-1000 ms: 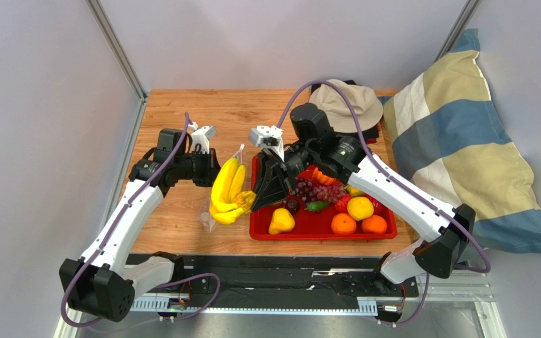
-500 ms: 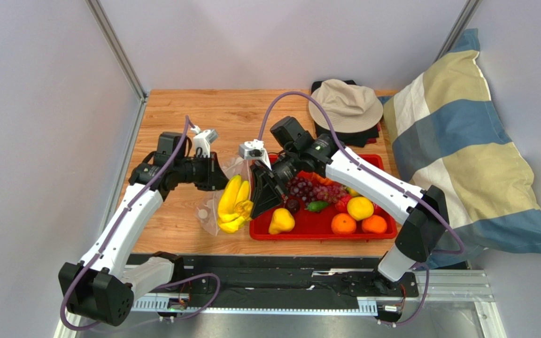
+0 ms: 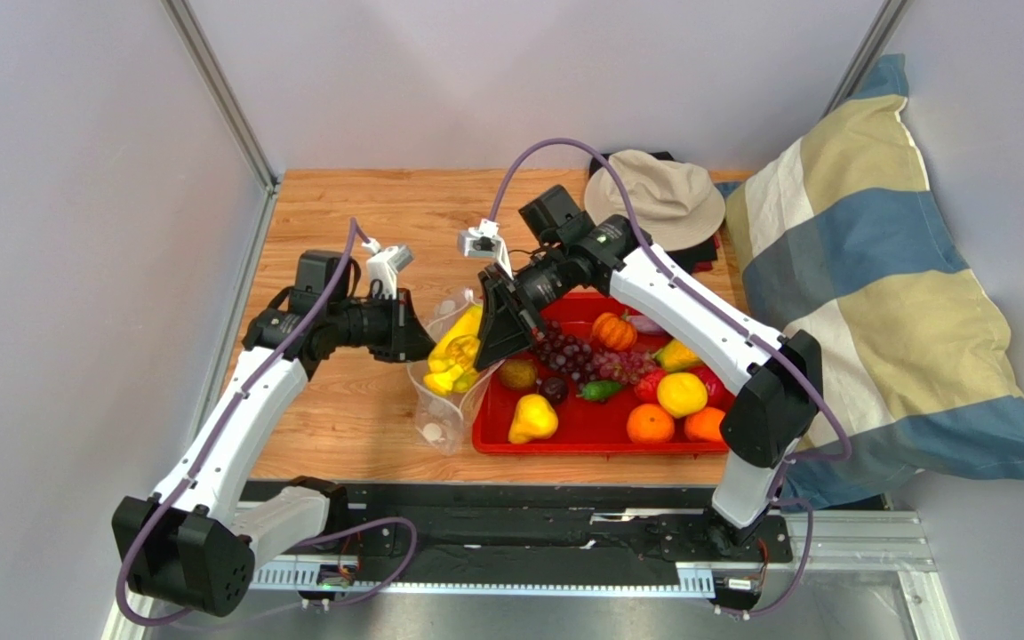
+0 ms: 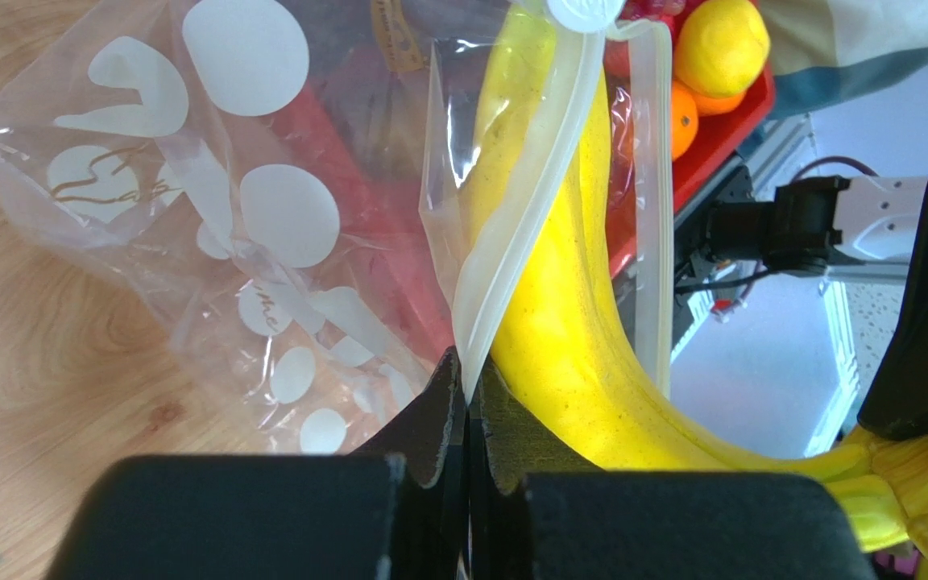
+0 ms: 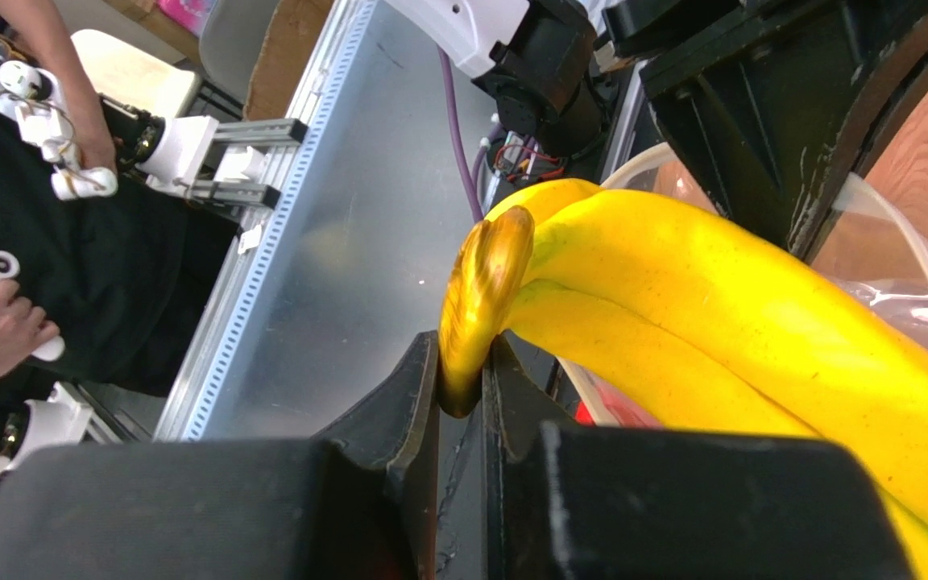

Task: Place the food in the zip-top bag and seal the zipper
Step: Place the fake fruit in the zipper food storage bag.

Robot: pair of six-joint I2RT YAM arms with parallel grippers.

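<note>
The yellow banana bunch (image 3: 457, 354) hangs partway inside the mouth of the clear dotted zip-top bag (image 3: 440, 407), left of the red tray. My right gripper (image 3: 493, 344) is shut on the bunch's stem (image 5: 477, 317). My left gripper (image 3: 413, 340) is shut on the bag's zipper strip (image 4: 517, 218) at the mouth and holds that edge up; one banana (image 4: 560, 302) lies against the strip. The bag's dotted body (image 4: 215, 206) rests on the wood. More food lies in the tray: pear (image 3: 531, 420), grapes (image 3: 568, 358), oranges (image 3: 650, 424), yellow round fruit (image 3: 682, 395).
The red tray (image 3: 611, 440) sits right of the bag at the table's near edge. A beige hat (image 3: 658, 198) lies at the back. A striped pillow (image 3: 878, 267) fills the right side. Bare wood lies left and behind the bag.
My right gripper has carried the banana bunch down and back, tipping it into the bag's mouth. The bag has shifted right and stands more open. My left gripper has kept its hold.
</note>
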